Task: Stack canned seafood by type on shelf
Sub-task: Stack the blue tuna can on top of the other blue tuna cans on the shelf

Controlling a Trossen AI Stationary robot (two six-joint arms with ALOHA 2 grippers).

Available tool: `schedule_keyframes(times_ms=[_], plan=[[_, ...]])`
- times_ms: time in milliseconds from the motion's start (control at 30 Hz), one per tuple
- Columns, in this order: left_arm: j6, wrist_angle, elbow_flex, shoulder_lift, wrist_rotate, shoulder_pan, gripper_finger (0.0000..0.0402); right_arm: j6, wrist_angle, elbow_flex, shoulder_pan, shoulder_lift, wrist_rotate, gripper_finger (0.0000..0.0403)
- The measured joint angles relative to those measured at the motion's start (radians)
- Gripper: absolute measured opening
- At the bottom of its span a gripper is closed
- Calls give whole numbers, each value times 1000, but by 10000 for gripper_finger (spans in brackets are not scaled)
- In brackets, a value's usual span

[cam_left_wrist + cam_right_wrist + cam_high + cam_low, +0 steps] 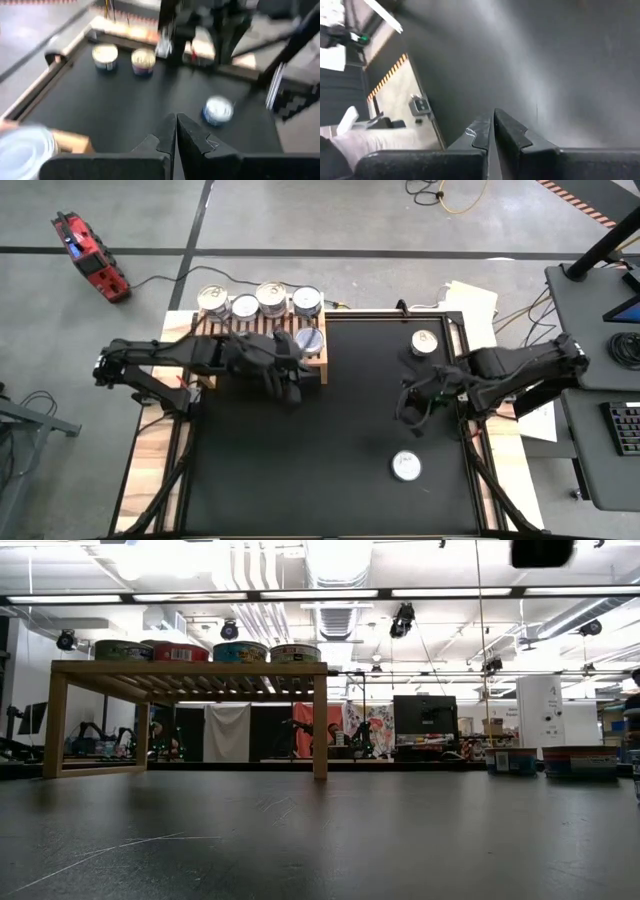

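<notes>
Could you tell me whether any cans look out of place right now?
Yes. Three cans sit loose on the black mat, off the shelf: two near the far right corner, one nearer the front. A second row of cans on the shelf sits in front of the back row. Both grippers, left and right, are shut and empty.

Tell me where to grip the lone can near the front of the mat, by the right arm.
Grip the can across its round side wall, coming straight down from above. It sits upright, lid up, alone on the black mat, so fingers can likely straddle it from any direction. The right gripper is shut and nearest; open it wider than the can first.
</notes>
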Motion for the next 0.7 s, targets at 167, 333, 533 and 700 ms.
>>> schedule_keyframes(times_ms=[167,333,533,700], plan=[[7,-105,0,33,24,-44,0,211,40,-108,101,9,2,13],[30,-117,0,34,56,-115,0,441,149,-230,228,18,1,13],[58,-81,0,29,59,-205,0,715,180,-327,364,24,60,13],[103,76,-73,2,59,-228,0,840,185,-380,444,24,101,13]])
